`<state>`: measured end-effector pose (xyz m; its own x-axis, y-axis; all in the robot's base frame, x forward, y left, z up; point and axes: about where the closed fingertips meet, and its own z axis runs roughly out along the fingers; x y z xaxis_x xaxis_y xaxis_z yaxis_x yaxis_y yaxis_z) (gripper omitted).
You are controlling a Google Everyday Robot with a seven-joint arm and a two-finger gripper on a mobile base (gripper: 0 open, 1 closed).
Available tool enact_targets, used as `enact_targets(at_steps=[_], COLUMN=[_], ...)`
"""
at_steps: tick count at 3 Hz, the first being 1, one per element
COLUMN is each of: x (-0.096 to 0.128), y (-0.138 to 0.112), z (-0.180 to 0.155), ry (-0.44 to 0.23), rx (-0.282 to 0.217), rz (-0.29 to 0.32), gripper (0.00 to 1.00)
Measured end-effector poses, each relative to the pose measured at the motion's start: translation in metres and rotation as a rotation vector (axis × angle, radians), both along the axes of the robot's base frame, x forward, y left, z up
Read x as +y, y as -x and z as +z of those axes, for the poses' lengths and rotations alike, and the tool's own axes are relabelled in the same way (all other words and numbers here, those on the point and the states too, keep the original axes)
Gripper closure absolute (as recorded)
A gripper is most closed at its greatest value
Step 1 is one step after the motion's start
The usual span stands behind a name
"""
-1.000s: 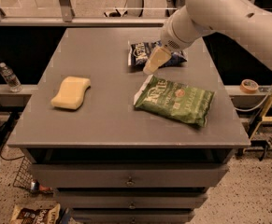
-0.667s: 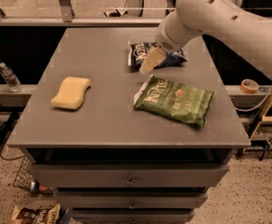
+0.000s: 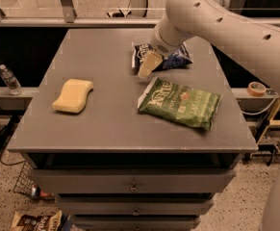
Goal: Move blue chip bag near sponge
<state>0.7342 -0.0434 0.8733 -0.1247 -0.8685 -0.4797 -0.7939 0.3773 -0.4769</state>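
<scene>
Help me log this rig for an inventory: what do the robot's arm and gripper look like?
The arm is a thick, smooth, off-white tube with rounded joints and a few small dark holes along its shell; no loose cables or markings show. The gripper, at the left end of the blue chip bag, is a cream, tapered piece.

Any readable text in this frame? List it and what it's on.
"Kettle": big white word on the green chip bag, just legible; its small print is blurred.
White lettering on the blue chip bag: too blurred to read.
Lettering on the bag on the floor: too blurred.
No text on the gripper, low over the blue chip bag's left end.
</scene>
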Motion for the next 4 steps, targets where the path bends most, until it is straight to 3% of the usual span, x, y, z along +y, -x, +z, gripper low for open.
enact_targets(at_steps=[1, 2, 4], x=[0.006, 0.007, 0.011], y=[-0.004, -0.007, -0.010], z=[-0.005, -0.010, -0.023], ry=[0.009, 0.007, -0.015], rx=[0.011, 0.020, 0.059], rz=[0.008, 0.008, 0.006], gripper=[0.00, 0.16, 0.58])
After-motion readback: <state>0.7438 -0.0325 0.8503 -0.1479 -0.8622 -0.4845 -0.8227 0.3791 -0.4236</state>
